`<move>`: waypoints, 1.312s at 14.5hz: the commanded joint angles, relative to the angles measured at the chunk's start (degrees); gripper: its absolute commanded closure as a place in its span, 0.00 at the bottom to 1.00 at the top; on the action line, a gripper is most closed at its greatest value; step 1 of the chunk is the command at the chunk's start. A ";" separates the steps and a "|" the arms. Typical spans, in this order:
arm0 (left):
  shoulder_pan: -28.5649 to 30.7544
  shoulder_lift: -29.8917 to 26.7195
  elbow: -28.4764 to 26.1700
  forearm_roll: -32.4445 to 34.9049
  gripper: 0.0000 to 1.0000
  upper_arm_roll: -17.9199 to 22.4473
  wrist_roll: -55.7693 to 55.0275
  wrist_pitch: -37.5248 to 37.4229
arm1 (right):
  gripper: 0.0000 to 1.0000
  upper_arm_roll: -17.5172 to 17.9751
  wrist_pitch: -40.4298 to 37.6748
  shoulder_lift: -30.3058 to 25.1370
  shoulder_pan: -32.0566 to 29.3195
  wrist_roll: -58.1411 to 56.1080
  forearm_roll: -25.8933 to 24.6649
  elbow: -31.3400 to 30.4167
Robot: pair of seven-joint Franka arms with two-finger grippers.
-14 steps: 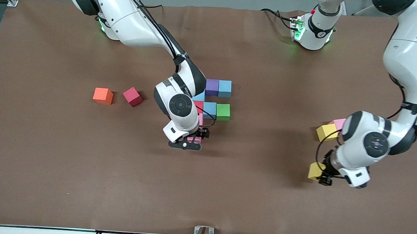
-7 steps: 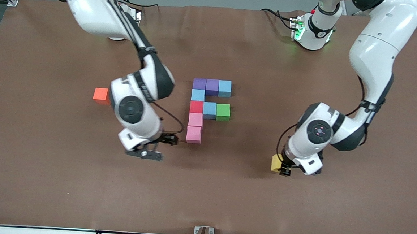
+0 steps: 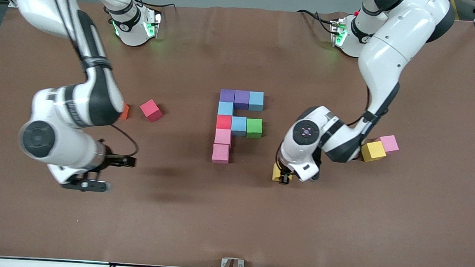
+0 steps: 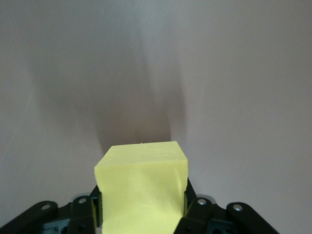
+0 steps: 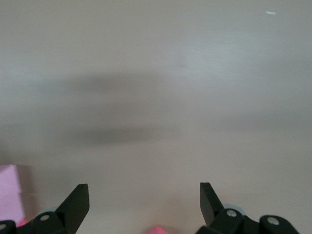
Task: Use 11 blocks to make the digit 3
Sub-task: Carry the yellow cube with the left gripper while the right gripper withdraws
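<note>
Brown surface (image 3: 232, 215) spread wide under both arms. Left arm (image 3: 384, 64) reached down from its base to hang low over bare brown, toward its own end from the block figure. Right arm (image 3: 70, 111) hung over bare brown toward its own end, clear of every block. Partly built figure (image 3: 238, 121) sat mid-surface: top row of purple block (image 3: 227, 95), second purple block (image 3: 241, 99) and light blue block (image 3: 256, 101), all touching; spine ran nearer the front camera from the first purple through another light blue block (image 3: 225, 108), red block (image 3: 223, 122), pink block (image 3: 223, 136) and a second pink block (image 3: 220, 153); middle prong of a third light blue block (image 3: 238, 125) and green block (image 3: 254, 127) off the red. Left tool (image 3: 281, 176) clamped shut on a yellow block (image 4: 141, 192), fingers (image 4: 197, 209) pressed on two of its sides, just above the surface. Right tool (image 5: 144, 197) gaped wide, fingers (image 5: 75, 202) apart, nothing between them. Loose yellow block (image 3: 373, 151) lay touching a loose pink block (image 3: 388, 143) near the left arm's end. Crimson block (image 3: 151, 110) sat tilted toward the right arm's end, with an orange block (image 3: 125, 111) just beside it, mostly hidden by the right arm.
</note>
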 commanded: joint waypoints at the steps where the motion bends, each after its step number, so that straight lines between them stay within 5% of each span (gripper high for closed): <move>1: -3.02 1.67 1.92 -0.11 0.71 0.60 -2.99 -0.83 | 0.00 1.25 -4.04 -5.28 -3.98 -1.44 -0.53 -2.45; 4: -6.18 4.30 5.61 -0.20 0.71 0.60 -6.33 -0.83 | 0.00 1.25 -4.67 -10.64 -5.56 -7.30 -5.35 -7.62; 10: -11.28 8.88 11.59 -1.42 0.71 0.78 -10.12 -0.39 | 0.00 1.25 -4.23 -18.20 -9.79 -13.30 -5.54 -13.78; 19: -14.10 10.64 12.47 -2.22 0.71 1.40 -12.14 3.38 | 0.00 1.25 -7.73 -25.05 -9.61 -12.34 -5.72 -14.23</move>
